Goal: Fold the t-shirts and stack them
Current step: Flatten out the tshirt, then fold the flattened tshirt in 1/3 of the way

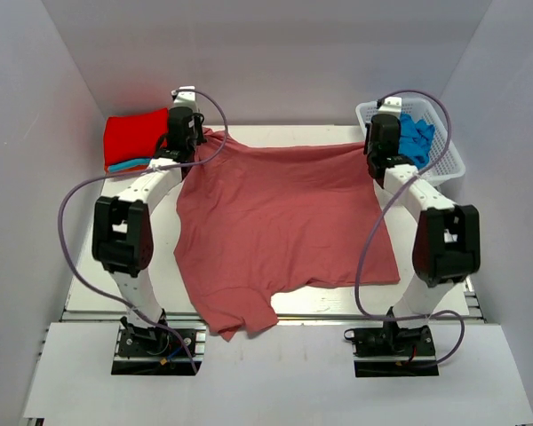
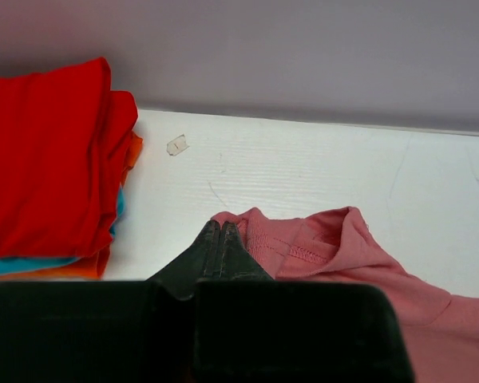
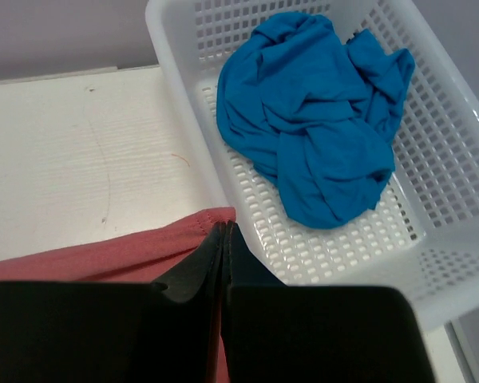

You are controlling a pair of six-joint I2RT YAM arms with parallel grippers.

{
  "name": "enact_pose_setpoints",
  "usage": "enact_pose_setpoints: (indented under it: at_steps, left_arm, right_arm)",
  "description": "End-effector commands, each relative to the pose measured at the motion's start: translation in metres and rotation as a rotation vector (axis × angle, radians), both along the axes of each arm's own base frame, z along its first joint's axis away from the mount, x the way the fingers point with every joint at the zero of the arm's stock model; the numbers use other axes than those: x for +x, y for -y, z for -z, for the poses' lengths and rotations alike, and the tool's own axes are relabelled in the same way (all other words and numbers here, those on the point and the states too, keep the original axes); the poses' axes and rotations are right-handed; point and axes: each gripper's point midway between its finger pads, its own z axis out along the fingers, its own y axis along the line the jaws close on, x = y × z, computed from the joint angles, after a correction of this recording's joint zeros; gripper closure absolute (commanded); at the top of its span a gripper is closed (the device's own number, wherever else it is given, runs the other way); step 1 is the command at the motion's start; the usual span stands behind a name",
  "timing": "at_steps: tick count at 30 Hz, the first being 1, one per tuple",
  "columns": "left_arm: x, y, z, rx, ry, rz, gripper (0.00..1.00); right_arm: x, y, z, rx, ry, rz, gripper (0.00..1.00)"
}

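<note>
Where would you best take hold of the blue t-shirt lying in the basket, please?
Probably best: pinch the highest bunched fold at the middle of the blue t-shirt, coming straight down from above. It lies crumpled in a heap, and the walls of the white lattice basket block any sideways approach.

The turquoise t-shirt and orange t-shirt show only as slivers under the bright red t-shirt, itself cut off at left. A pale scrap is too small to identify. The dusty rose-red t-shirt is largely in plain view.
</note>
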Motion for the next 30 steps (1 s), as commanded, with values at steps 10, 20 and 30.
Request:
enact_pose_setpoints:
  at_steps: [10, 20, 30]
  left_arm:
    - [0.078, -0.010, 0.011, -0.031, 0.005, -0.037, 1.00]
    - [0.059, -0.009, 0.011, -0.037, -0.040, -0.021, 1.00]
    - [-0.056, -0.017, 0.025, -0.088, -0.132, -0.036, 1.00]
  right_arm:
    - [0.076, 0.003, -0.009, -0.117, 0.017, 0.020, 1.00]
    - [0.068, 0.007, -0.016, -0.133, 0.014, 0.023, 1.00]
    - [0.019, 0.012, 0.001, -0.114, -0.045, 0.013, 1.00]
